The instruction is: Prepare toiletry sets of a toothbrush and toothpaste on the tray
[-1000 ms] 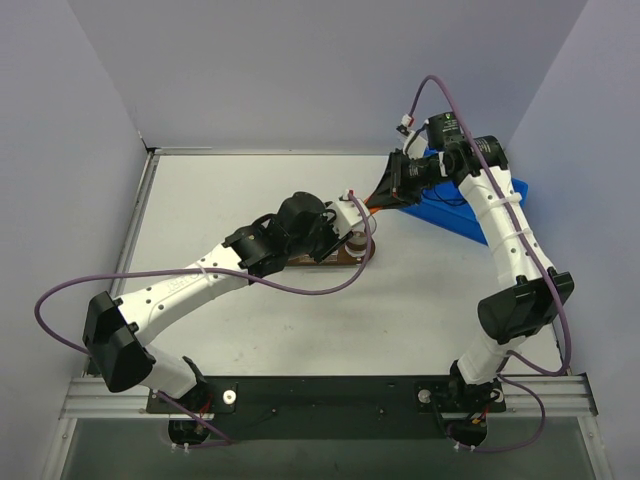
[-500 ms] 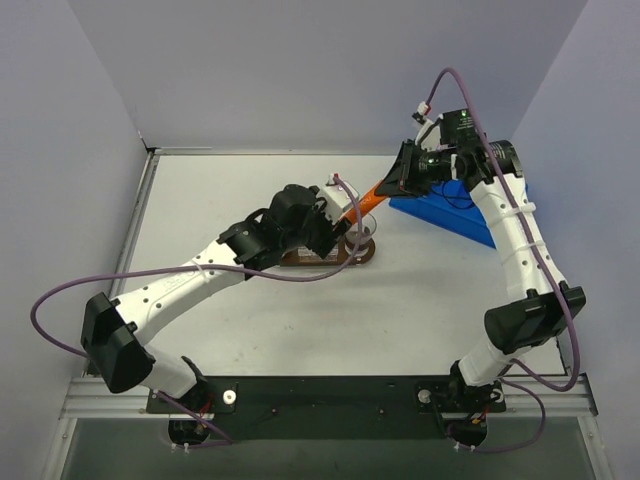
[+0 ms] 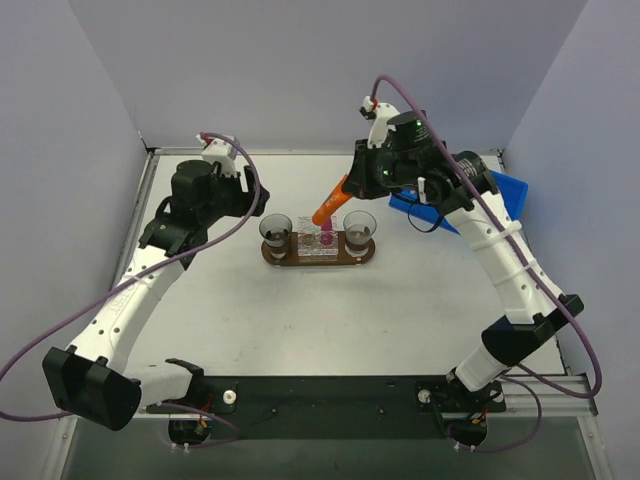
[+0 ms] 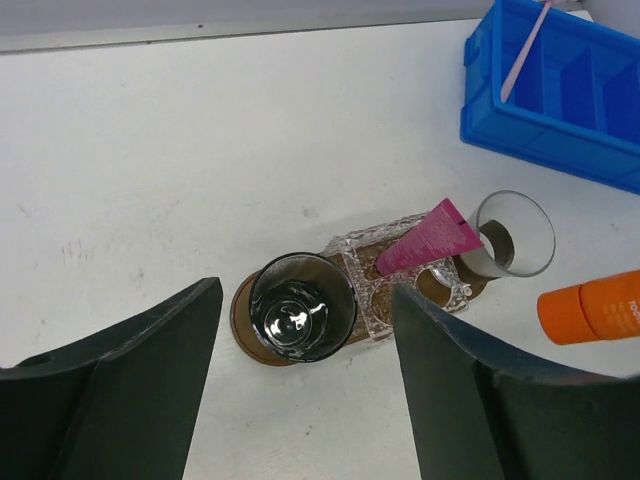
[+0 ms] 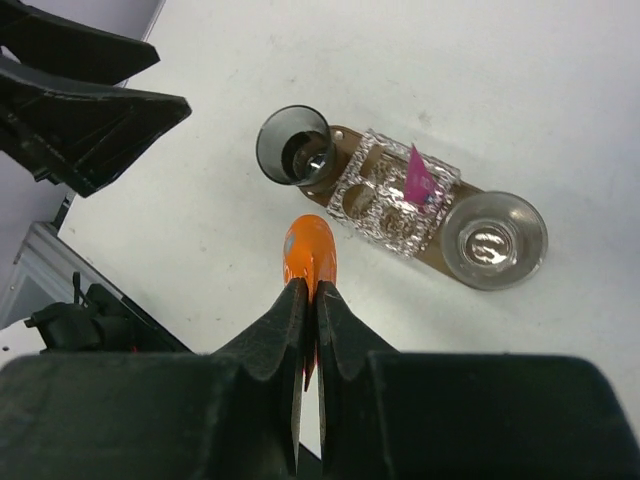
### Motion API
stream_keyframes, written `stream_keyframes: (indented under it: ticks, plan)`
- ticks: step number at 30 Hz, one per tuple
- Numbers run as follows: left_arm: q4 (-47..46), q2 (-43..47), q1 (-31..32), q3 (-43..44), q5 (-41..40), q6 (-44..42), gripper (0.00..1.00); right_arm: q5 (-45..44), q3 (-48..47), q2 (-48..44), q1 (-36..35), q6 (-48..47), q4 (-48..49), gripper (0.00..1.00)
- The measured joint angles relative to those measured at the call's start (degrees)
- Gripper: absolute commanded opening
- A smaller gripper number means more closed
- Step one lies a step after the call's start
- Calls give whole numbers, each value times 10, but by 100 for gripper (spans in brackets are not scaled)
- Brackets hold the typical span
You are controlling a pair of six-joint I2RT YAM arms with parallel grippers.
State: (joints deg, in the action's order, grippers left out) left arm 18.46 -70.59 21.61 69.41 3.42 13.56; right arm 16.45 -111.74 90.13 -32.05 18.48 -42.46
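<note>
Top view: bare white counter [image 3: 300,320] lay widest at 6 o'clock of the dark-brown wooden oblong tray [image 3: 320,261]; lavender walls bounded 9, 12 and 3 o'clock. On the tray, a cut-glass holder [image 3: 310,245] stood between two glass tumblers [image 3: 276,229] and held the magenta toothpaste tube [image 4: 430,237], tilted. At 2 o'clock, a blue plastic bin [image 4: 520,140] held the pale-pink toothbrush [image 4: 525,50]. The right gripper [image 5: 311,292], clenched on the orange toothpaste tube [image 5: 309,255], hung it above the tray's 12 o'clock edge. The left gripper [image 4: 305,298] was released at 10 o'clock.
</note>
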Motion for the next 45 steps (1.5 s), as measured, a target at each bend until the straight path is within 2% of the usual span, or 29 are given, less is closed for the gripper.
stream_keyframes:
  ticks: [2, 7, 16, 24, 45]
  plan:
    - [12, 7, -16, 0, -6, 9, 84, -22, -24, 15, -29, -11, 2, 0]
    - [36, 22, -19, -5, -30, 8, 84, -93, -88, 81, -80, -35, 10, 0]
    - [46, 30, -20, -26, -20, 12, 84, -172, -119, 175, -108, -60, 6, 0]
    - [46, 26, -21, -26, -21, 3, 84, -206, -125, 198, -118, -81, 4, 0]
    - [51, 4, -21, -26, -21, -7, 84, -216, -126, 252, -123, -114, 5, 0]
